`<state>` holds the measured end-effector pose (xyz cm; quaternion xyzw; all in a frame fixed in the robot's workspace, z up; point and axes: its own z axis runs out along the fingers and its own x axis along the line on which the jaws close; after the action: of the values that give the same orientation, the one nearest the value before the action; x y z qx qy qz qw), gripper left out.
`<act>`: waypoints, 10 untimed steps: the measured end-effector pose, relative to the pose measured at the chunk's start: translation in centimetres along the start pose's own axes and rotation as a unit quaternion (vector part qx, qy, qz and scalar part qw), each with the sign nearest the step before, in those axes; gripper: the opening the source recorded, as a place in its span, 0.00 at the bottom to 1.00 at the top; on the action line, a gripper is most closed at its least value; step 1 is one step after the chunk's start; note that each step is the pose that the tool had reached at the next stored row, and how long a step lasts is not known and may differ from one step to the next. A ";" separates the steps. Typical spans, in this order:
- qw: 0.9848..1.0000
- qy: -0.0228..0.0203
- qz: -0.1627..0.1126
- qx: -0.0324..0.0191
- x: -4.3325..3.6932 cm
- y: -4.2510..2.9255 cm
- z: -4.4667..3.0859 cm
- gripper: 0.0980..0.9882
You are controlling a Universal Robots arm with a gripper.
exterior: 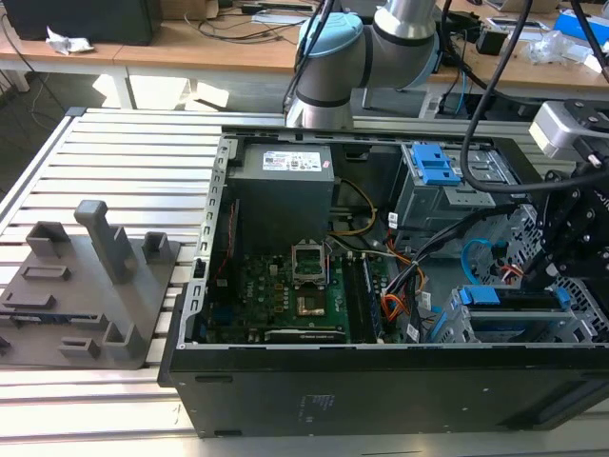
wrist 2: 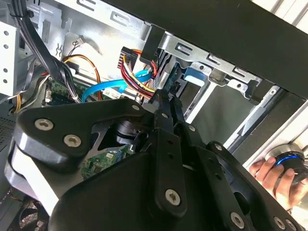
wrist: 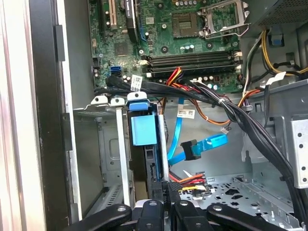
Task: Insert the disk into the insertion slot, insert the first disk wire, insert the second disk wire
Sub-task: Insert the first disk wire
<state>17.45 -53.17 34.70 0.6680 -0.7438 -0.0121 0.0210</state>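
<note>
The disk [wrist: 142, 129] sits in the silver slot [wrist: 103, 144], its blue tab at the cage's rim. The gripper [wrist: 170, 188] is just beside the disk's edge, jaws nearly together at the red wire [wrist: 191, 180]; whether they pinch it cannot be told. The blue wire [wrist: 204, 143] loops nearby, its plug [wrist: 188, 150] hanging apart from the disk.

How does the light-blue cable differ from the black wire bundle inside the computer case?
The light-blue cable is a single flat strip; the black wire bundle is many round wires bunched together. The cable bends back in a loop to a free plug; the bundle runs across the case. Both lie inside the open case.
</note>
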 end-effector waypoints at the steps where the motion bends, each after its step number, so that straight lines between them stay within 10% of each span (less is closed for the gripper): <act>1: 1.000 0.000 -0.006 0.000 0.02 0.00 0.00 0.07; 10: 1.000 -0.001 -0.026 0.000 0.42 -0.05 0.11 0.07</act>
<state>17.45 -53.60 34.59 0.6874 -0.7259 -0.0129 0.0201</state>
